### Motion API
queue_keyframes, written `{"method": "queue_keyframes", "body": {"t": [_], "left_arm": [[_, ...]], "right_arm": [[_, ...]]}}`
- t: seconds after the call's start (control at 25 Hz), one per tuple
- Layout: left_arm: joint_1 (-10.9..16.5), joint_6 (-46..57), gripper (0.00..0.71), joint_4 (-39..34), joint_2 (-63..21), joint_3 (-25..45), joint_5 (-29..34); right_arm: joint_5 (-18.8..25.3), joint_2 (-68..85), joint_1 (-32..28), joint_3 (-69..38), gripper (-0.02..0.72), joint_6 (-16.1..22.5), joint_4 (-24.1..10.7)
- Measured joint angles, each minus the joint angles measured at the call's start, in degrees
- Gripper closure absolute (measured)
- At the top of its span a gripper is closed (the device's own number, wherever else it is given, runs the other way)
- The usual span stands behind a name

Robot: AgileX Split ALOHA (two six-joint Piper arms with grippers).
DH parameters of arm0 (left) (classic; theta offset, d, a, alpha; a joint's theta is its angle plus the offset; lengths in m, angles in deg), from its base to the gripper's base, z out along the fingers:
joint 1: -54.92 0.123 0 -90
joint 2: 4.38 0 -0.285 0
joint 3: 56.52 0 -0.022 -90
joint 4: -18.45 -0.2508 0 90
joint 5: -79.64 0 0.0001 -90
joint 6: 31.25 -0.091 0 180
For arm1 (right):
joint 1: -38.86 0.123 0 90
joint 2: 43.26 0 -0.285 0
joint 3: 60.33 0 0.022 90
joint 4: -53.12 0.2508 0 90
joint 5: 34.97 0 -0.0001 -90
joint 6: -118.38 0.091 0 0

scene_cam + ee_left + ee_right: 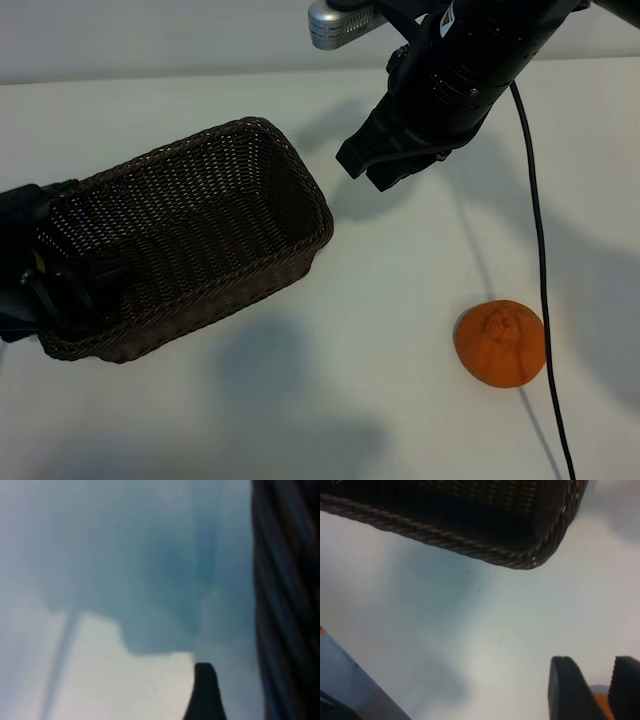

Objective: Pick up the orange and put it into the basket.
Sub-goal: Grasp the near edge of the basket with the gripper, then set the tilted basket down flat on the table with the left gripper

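Well below the raised right gripper (372, 166), its jaws slightly parted and empty, the orange (500, 343) rests on the table (380, 330), apart from the basket (200, 240).

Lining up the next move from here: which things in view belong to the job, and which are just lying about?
Belongs to the job:
- orange, on the table, not in the basket
- basket, nothing seen in it
- right gripper, above the table between basket and orange, holding nothing
- left gripper, at the basket's end

Just lying about:
- black cable, running past the orange
- white table
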Motion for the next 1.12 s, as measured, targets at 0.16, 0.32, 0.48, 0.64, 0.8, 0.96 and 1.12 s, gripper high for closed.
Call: {"method": "queue_keyframes", "body": {"t": [0.16, 0.32, 0.48, 0.64, 0.8, 0.96, 1.12], "left_arm": [[0.17, 0.64, 0.258, 0.5, 0.0, 0.04, -1.15], [0.11, 0.09, 0.29, 0.5, 0.0, 0.06, -1.65], [0.11, 0.04, 0.291, 0.5, -0.05, 0.06, -1.89], [0.11, -0.07, 0.292, 0.5, -0.25, 0.11, -2.05], [0.11, -0.01, 0.295, 0.5, -3.73, 0.11, -2.31], [1.77, -0.38, 0.298, 0.5, -10.4, 0.17, -1.9], [4.75, -5.18, 0.299, 3.14, -16.54, 0.23, 0.67]], "right_arm": [[0.32, 0.0, 0.0, 0.0, 0.464, 0.0, 0.0], [0.36, 0.0, 0.0, 0.0, 0.464, 0.0, 0.0], [0.36, 0.0, 0.0, 0.0, 0.464, 0.0, 0.0], [0.39, 0.0, 0.0, 0.0, 0.464, 0.0, 0.0], [0.39, 0.0, 0.0, 0.0, 0.464, 0.0, 0.0], [0.39, 0.0, 0.0, 0.0, 0.464, 0.0, 0.0], [0.39, 0.0, 0.0, 0.0, 0.464, 0.07, 0.0]]}}
